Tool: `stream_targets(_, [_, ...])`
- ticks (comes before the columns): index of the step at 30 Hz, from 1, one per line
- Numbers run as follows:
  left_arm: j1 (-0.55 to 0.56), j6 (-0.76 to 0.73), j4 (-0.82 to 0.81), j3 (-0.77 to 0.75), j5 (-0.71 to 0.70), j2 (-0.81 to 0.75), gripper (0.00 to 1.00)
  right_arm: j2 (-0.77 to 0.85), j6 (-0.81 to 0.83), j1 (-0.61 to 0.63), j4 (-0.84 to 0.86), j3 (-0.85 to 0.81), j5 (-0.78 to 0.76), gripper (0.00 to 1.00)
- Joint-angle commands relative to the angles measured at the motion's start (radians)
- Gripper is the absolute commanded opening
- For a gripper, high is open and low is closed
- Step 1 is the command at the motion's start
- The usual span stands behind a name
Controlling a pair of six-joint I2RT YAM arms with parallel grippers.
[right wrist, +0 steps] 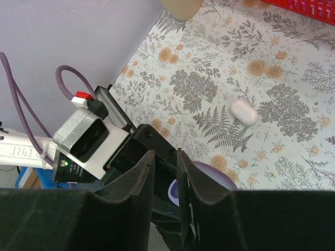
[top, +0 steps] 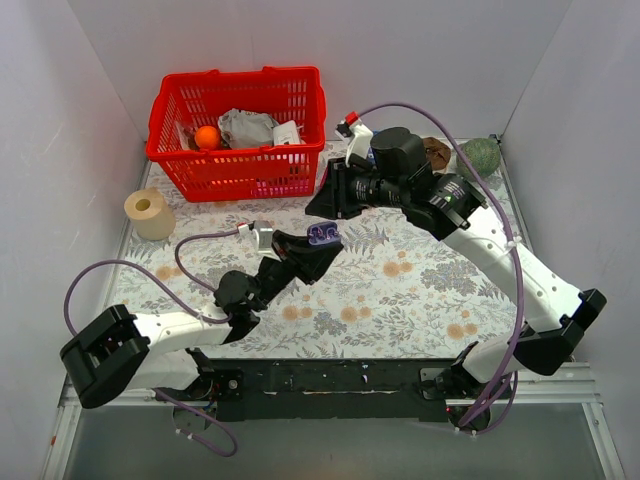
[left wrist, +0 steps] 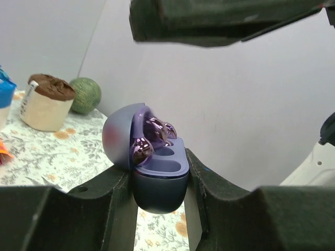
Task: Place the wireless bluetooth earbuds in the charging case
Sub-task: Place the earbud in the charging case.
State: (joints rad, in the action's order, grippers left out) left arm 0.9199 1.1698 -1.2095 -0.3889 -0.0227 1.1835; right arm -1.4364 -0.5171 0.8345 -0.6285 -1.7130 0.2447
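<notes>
Here are the earbuds (left wrist: 141, 150): two shiny purple beads standing inside the open charging case (left wrist: 159, 189), close to the hinge side under the raised lid. Are they fully down in their wells? I cannot tell from here. One seems to stand a little proud.

The case is off the table, clamped at its base in my left pincer (left wrist: 158, 171). One finger presses each flank and the mouth faces up. I take that to be the reason for the hold. Lifted and level, the case cannot skid, and the opening is offered straight to my other arm.

My right pincer (right wrist: 165, 166) hangs roughly above it, pointing more sideways than down. Its fingers are only a narrow slit apart and nothing is between them. Through the slit I glimpse the purple interior, so the line-up over the opening looks good. If a bud needs seating, a soft press would do it. A hard push risks tipping the case in my grip.

Further out, a white capsule (right wrist: 244, 112) lies on the flowered table (right wrist: 293, 68), well apart from all this, and it isn't my concern. Beyond the case, on the table, are a brown-topped cup (left wrist: 47, 102) and a green ball (left wrist: 85, 95).
</notes>
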Motion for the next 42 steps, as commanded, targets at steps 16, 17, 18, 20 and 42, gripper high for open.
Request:
stream_targets(16, [-0.030, 0.129, 0.030, 0.079, 0.251, -0.139, 0.00, 0.114, 0.352, 0.005, -0.076, -0.010, -0.039, 0.32])
stream_targets(17, [-0.038, 0.134, 0.062, 0.085, 0.294, -0.183, 0.00, 0.128, 0.374, 0.006, -0.086, 0.012, -0.048, 0.32])
stream_targets(18, [-0.039, 0.137, 0.073, 0.093, 0.320, -0.202, 0.00, 0.140, 0.391, 0.020, -0.115, 0.051, -0.062, 0.32])
stream_targets(20, [-0.044, 0.139, 0.102, 0.122, 0.352, -0.241, 0.00, 0.191, 0.423, 0.044, -0.122, 0.099, -0.137, 0.33])
stream_targets(42, [-0.049, 0.085, 0.297, 0.183, 0.491, -0.390, 0.00, 0.188, 0.486, 0.448, -0.152, 0.139, -0.558, 0.79])
